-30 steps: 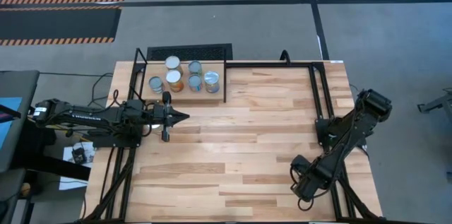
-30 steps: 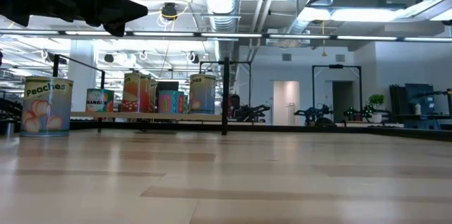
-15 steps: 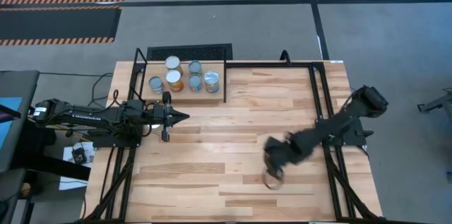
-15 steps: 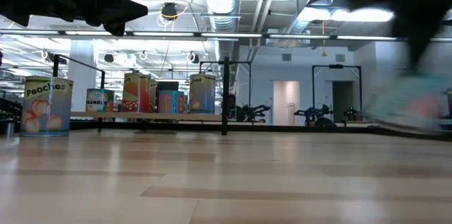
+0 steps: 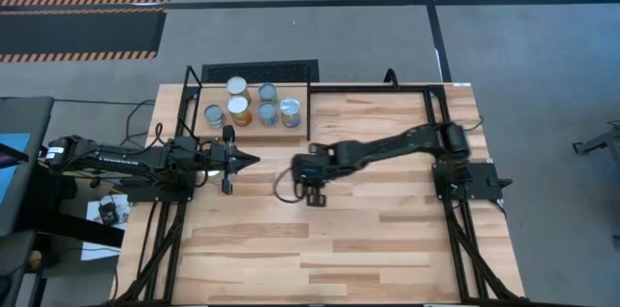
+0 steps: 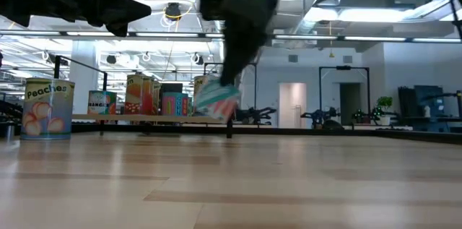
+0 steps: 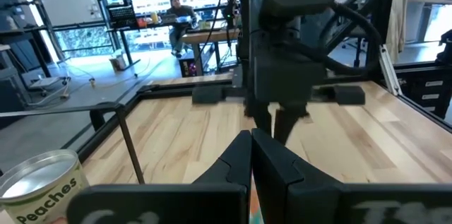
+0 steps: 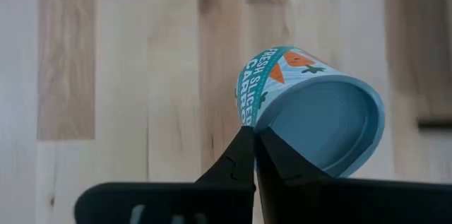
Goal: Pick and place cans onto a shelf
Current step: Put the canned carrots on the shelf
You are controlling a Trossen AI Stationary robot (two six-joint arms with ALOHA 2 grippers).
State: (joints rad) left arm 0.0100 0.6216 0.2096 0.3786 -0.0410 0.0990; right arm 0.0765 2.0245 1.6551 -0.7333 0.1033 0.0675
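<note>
Teal-and-white can (image 8: pixel 311 107) (orange carrots printed), pale wood table (image 8: pixel 127 54).

In your low view the carrot can (image 6: pixel 216 99) is motion-blurred, label unreadable. From above, the right arm (image 5: pixel 387 147) hides it. The peaches can (image 7: pixel 42 189) is cut off.

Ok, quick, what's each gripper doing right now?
Left gripper: shut, empty, hovering near the shelf.
Right gripper: shut on the rim of a carrot can, tilted, above mid-table.

Right gripper (image 5: pixel 308 191) closed, arm stretched across; left gripper (image 5: pixel 250 160) closed, level
</note>
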